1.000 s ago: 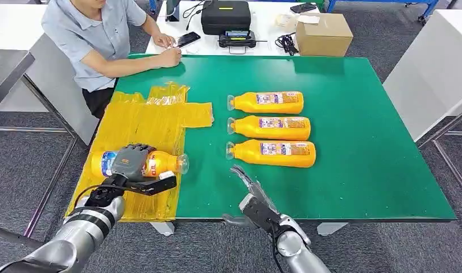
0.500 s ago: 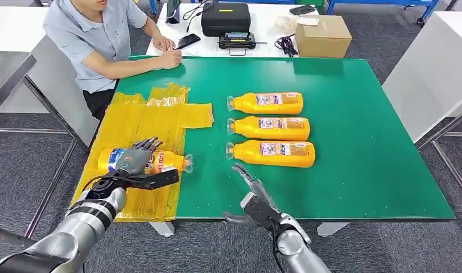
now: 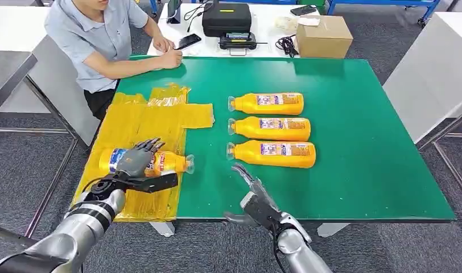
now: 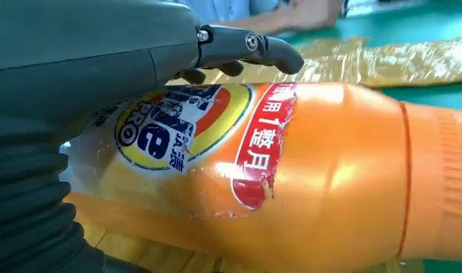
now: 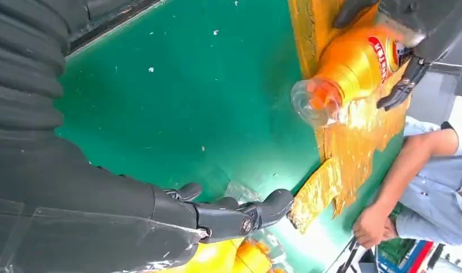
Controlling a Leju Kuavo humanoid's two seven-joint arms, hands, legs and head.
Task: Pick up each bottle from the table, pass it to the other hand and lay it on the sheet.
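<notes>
Fingers of left hand (image 3: 139,161) lowered since 1 s ago, now spread over bottle (image 3: 160,162) laid on sheet (image 3: 139,122). Right hand (image 3: 257,202) open, empty. Roll risk: bottle is round, neck past sheet edge. 3 bottles (image 3: 271,128) beyond.

The left arm comes in from the lower left, and the left hand (image 3: 139,162) is over the near left part of the table. Its fingers (image 4: 248,45) are stretched out and apart, and the thumb points to the right along the near edge. The right hand (image 3: 252,199) hovers at the near edge around the middle, empty, with its fingers (image 5: 240,216) extended forward and the thumb out to the left.
</notes>
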